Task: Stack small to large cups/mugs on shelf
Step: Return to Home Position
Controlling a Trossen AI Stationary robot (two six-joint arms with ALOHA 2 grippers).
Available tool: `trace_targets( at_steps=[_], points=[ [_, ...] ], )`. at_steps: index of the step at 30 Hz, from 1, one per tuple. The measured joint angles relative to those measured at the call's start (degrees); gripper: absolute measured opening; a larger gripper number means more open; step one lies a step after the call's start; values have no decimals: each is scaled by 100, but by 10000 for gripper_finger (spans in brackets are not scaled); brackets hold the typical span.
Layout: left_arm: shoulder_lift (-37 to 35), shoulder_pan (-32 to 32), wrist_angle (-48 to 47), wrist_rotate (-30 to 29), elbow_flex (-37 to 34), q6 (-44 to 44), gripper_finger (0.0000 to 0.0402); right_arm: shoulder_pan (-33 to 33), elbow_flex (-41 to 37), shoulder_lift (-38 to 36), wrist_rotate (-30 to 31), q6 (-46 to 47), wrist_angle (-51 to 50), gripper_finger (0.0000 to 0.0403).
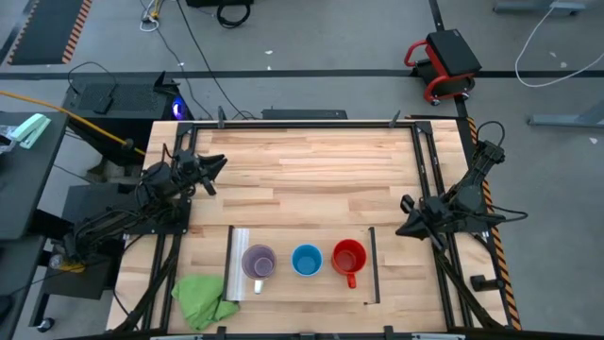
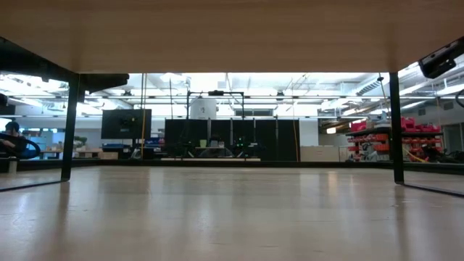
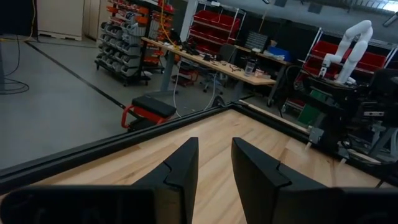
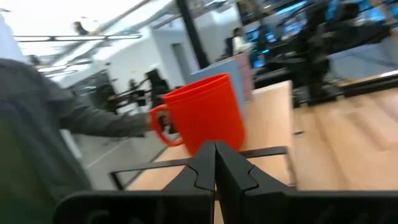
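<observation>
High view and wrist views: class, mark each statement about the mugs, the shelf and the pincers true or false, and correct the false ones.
1. The purple mug, blue mug and red mug stand side by side on the shelf. True.
2. The red mug is nearest the silvery strip. False: the purple mug is; the red mug stands by the dark strip.
3. The right pincer grips the red mug. False: it is shut on nothing, apart from the mug.
4. The left pincer is open and holds nothing. True.
5. The cloth covers the blue mug. False: it lies beyond the shelf's purple-mug end.
</observation>
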Motion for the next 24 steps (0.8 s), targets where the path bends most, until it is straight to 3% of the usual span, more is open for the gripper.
trace_targets(
  at_steps=[11,24],
  points=[
    [0,-2,0,2,2,-2,105,0,-2,36,-811,226,-185,9],
    [0,-2,1,2,0,-4,105,-468,-2,42,-894,-416,-190,9]
  ],
)
